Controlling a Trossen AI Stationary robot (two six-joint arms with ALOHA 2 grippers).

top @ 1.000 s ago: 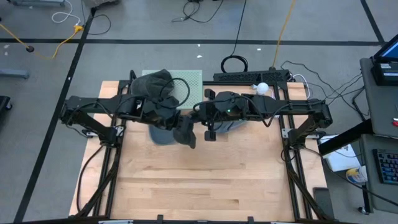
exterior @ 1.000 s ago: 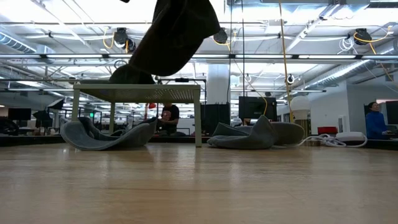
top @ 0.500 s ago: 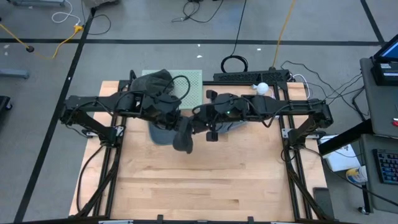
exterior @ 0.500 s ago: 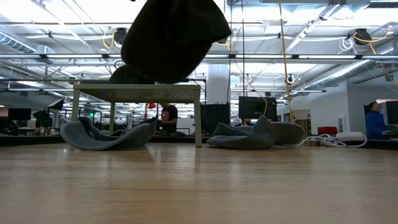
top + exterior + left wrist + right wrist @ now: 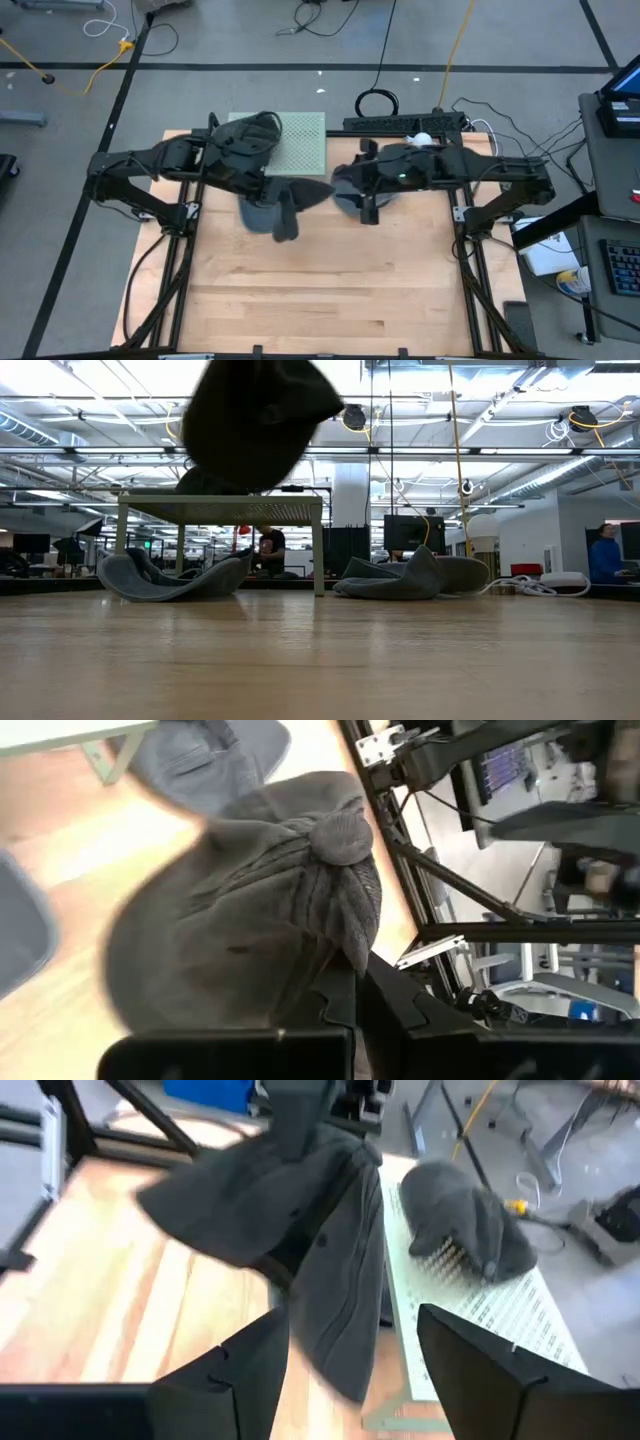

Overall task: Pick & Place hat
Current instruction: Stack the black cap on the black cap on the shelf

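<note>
My left gripper (image 5: 281, 196) is shut on a dark grey hat (image 5: 256, 418) and holds it high above the table; the hat also shows in the left wrist view (image 5: 250, 920) and the right wrist view (image 5: 270, 1220). My right gripper (image 5: 350, 1320) is open and empty, to the right of the hat (image 5: 350, 186). A small stand with a perforated top (image 5: 300, 145) stands at the far side, and another dark hat (image 5: 250, 135) lies on it. My left gripper pinches the hat's lower edge (image 5: 325, 975) between its two fingers, below the crown's gathered top (image 5: 340, 835). The fingers come from above. The hat hangs below them, lifted clear of the table, its cloth slack.
Two grey-blue hats lie on the table in front of the stand, one on the left (image 5: 170, 575) and one on the right (image 5: 410, 575). Cables (image 5: 400, 110) lie beyond the far edge. People show in the room behind (image 5: 605, 550). Bare wood (image 5: 320, 290) fills the near half.
My right gripper has drawn back toward the table's right edge, away from the hat. My left gripper has carried the hat a little toward the left and up; the hat has swung and turned while staying clear of the table.
</note>
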